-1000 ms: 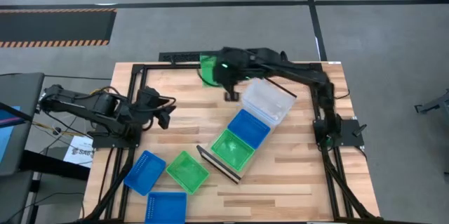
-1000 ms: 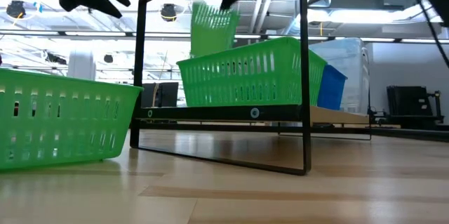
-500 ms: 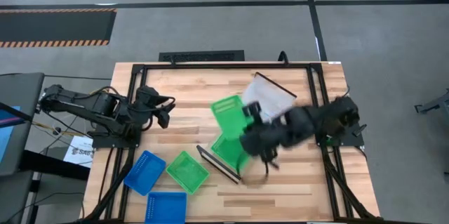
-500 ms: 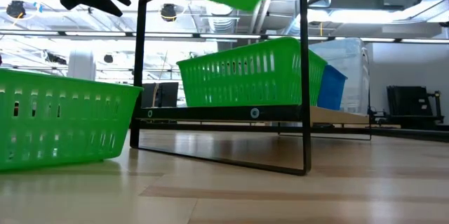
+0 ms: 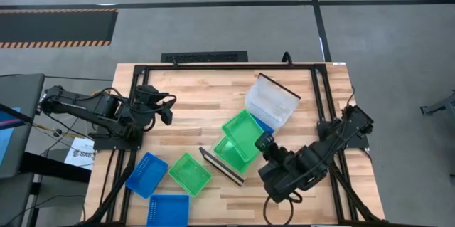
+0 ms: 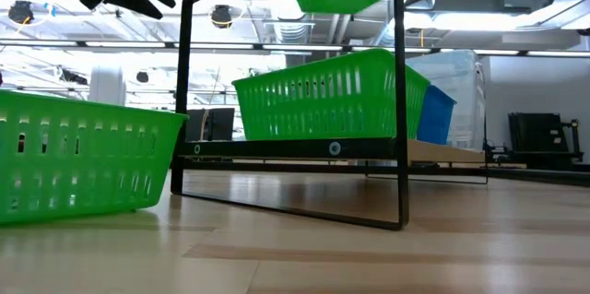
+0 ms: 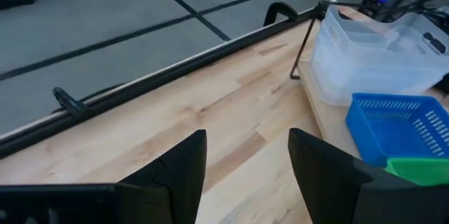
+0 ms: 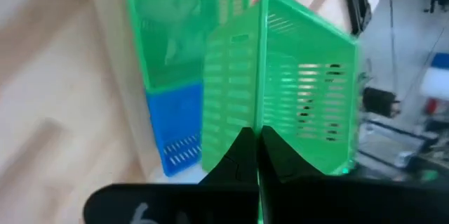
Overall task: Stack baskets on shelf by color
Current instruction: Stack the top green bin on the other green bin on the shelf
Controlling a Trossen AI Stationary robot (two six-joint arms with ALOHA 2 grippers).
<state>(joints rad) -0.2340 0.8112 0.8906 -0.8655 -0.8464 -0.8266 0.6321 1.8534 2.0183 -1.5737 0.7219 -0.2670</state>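
Above the shelf (image 5: 222, 166) | right pincer (image 8: 256, 155) clenched on green basket's (image 5: 243, 134) wall

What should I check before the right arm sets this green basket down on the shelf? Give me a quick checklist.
1. Right gripper shut on carried green basket: ok.
2. Carried basket over the green basket on the shelf: ok.
3. Carried basket level: not ok, tilted.
4. Left gripper clear of the shelf: ok, open, far side.
5. Blue basket on the shelf beside the green one: ok.
6. Fit inside the lower basket: cannot tell.
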